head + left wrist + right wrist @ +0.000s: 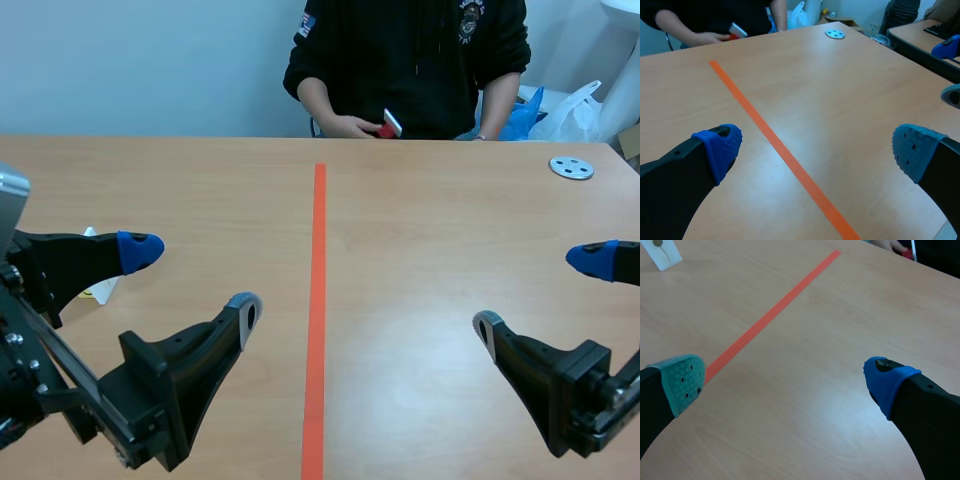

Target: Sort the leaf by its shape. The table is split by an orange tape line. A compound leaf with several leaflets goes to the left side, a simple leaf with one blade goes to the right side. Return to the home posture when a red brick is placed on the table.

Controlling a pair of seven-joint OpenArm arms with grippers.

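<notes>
Both grippers, the left gripper (192, 280) and the right gripper (541, 293), held their fingers (140, 250) wide apart with nothing between them, low over the table (430, 230). One was on each side of the orange tape line (318, 300), probably ready to receive a leaf, but no leaf was visible in any view. At the far edge a person's hand (345, 126) held a red thing (383, 130), perhaps the brick, not yet put down.

grippers 2: left gripper (192, 280), right gripper (538, 293) | orange tape line (318, 300) 1 | metal disc (571, 167) 1 | white card (662, 252) 1 | person (410, 60) 1 | red object (386, 128) 1
</notes>
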